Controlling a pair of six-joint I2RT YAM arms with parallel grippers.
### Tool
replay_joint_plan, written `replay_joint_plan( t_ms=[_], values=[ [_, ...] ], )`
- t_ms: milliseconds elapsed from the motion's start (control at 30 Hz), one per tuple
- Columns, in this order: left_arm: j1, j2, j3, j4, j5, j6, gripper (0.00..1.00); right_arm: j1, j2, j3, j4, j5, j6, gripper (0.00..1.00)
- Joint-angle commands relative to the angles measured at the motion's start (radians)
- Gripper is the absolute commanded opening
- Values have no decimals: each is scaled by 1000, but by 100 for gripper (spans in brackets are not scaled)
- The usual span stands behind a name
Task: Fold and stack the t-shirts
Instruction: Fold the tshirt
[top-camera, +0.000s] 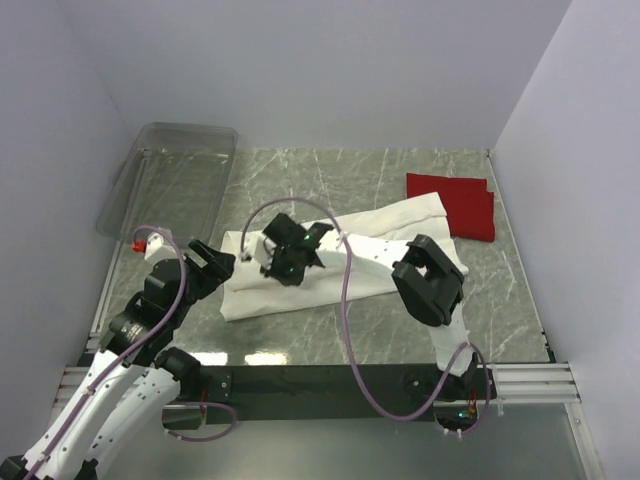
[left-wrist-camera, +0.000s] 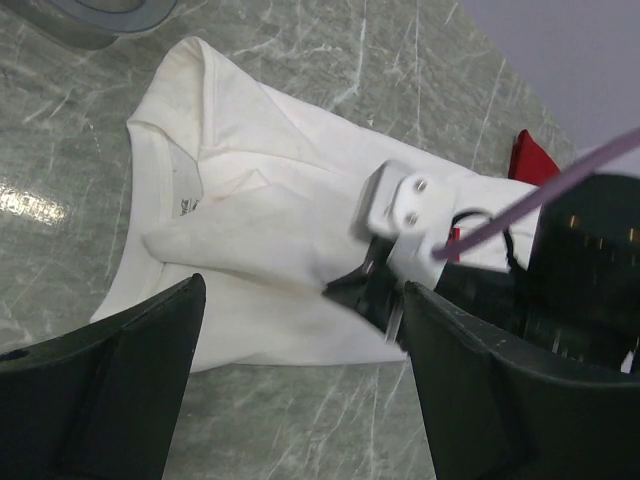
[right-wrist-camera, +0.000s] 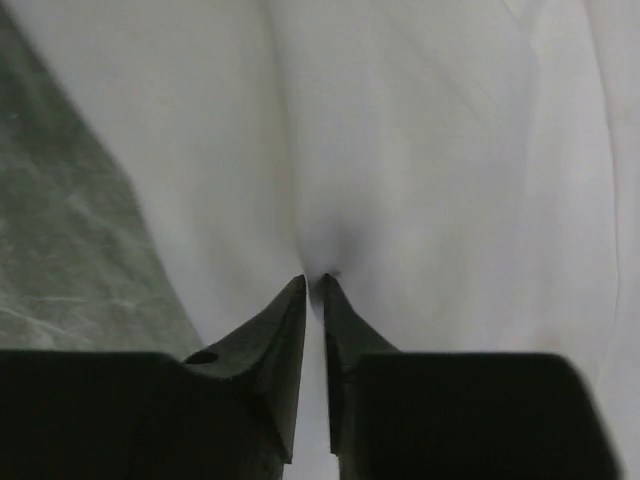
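The white t-shirt lies across the middle of the table, slanting from front left towards back right; it is partly folded, with a flap of cloth laid over its body; the neck opening and its small label sit at the left end; the cloth is plain white with soft creases wherever it shows. In the top view its middle is hidden by the right arm and a looping cable, and part of its right end is covered by that arm's elbow. The right gripper has its fingers pinched together on a small pucker of the white cloth; how many layers it grips cannot be told. The red t-shirt lies folded flat at the back right, close against the white one's far end; whether they touch or overlap I cannot tell. The left gripper hangs just beside the white shirt's left end, fingers wide apart, holding nothing. A clear plastic bin stands at the back left, apart from both shirts.
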Motion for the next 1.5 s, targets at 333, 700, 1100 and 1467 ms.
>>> replay_joint_plan(
  t_ms=[333,700,1100,1467],
  values=[
    [3,-53,12,-28,-35,19,86,-60,-127,70,-71,-95,-82,51],
    [3,-64,-10,-8,-18,13,86,-144,189,435,-195,-295,136,52],
    [3,-56,-14,1,-12,24,86,-103,304,493,-169,-250,220,52],
    [5,-57,-18,4,-8,25,86,-94,312,504,-168,-252,220,27]
  ],
)
